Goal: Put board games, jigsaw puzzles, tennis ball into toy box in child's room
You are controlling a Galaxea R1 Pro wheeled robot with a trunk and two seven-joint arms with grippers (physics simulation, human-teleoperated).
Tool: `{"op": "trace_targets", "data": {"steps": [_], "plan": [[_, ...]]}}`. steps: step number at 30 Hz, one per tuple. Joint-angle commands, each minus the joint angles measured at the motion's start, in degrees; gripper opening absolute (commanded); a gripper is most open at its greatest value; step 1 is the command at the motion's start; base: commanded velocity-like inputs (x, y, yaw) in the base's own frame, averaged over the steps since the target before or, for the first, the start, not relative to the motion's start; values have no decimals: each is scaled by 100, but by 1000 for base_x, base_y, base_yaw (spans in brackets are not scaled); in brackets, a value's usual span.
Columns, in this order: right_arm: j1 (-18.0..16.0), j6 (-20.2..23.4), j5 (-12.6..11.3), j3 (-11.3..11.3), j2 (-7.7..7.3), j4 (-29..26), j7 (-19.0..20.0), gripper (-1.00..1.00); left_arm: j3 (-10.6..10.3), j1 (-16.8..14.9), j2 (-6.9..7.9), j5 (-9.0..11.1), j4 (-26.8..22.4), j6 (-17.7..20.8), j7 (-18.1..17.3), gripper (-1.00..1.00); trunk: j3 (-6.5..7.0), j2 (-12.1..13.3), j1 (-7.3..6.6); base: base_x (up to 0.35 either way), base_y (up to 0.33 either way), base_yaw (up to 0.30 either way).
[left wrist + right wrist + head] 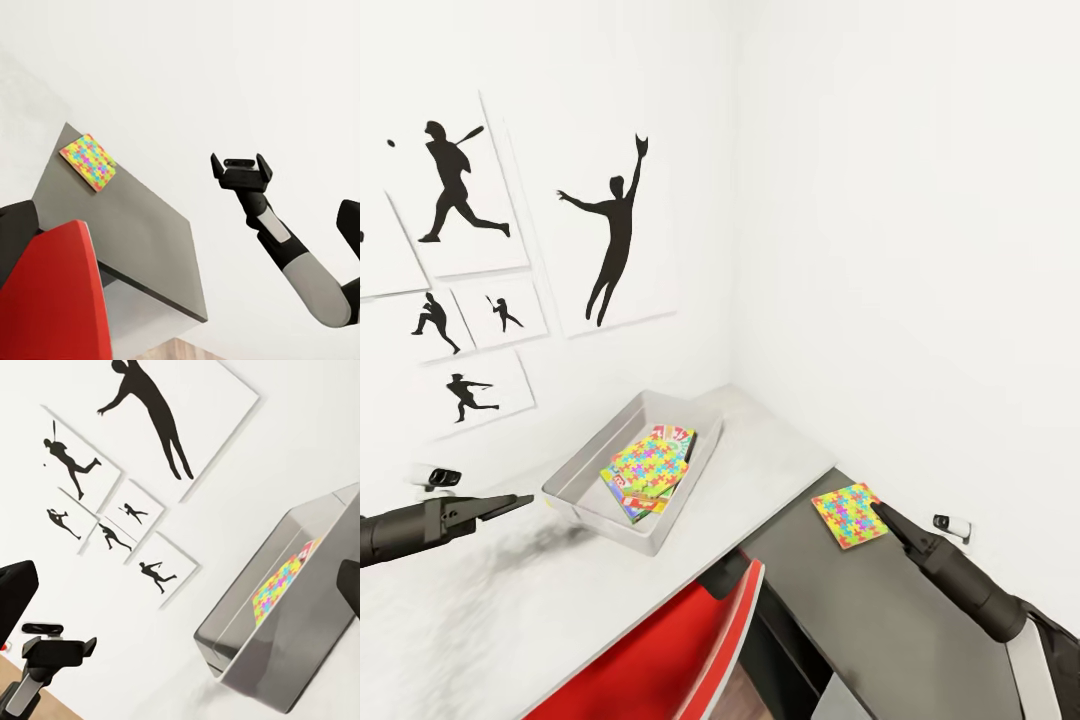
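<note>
Grey bin (585, 480) mid-frame on light table (460, 620); one puzzle (645, 462) inside on game boxes (643, 497).
Second puzzle (847, 515) right of centre on dark section, right claw (876, 512) well short of it, state unclear. Left claw (520, 500) lower left, looks open, empty.

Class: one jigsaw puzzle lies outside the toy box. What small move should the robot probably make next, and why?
Probably turn the body a little right, towards the jigsaw puzzle on the dark grey section: the right gripper is still well away from it, and the toy box already holds the other.
</note>
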Motion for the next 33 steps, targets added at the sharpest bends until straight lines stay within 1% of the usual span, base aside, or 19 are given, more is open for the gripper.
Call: {"op": "trace_targets", "data": {"steps": [1,9,12,18,33], "plan": [[-5,47,-17,0,4,0,7,100,-1,-4,2,-4,-1,60,-23,100,-13,-13,4,0,0,0],[-4,47,-4,51,18,-21,-11,100,0,-4,2,5,-1,62,-23,100,-12,-13,4,0,0,-4],[-4,66,-2,53,18,-17,-13,100,0,-4,2,6,-1,62,-23,100,-8,-13,4,0,0,-100],[-6,87,-11,44,9,-4,-6,100,0,-4,10,-1,-1,61,-23,100,6,-13,4,0,0,-219],[-4,108,-29,20,-37,7,16,100,6,-4,19,-4,-15,68,-23,100,51,-13,4,0,0,-269]]}}
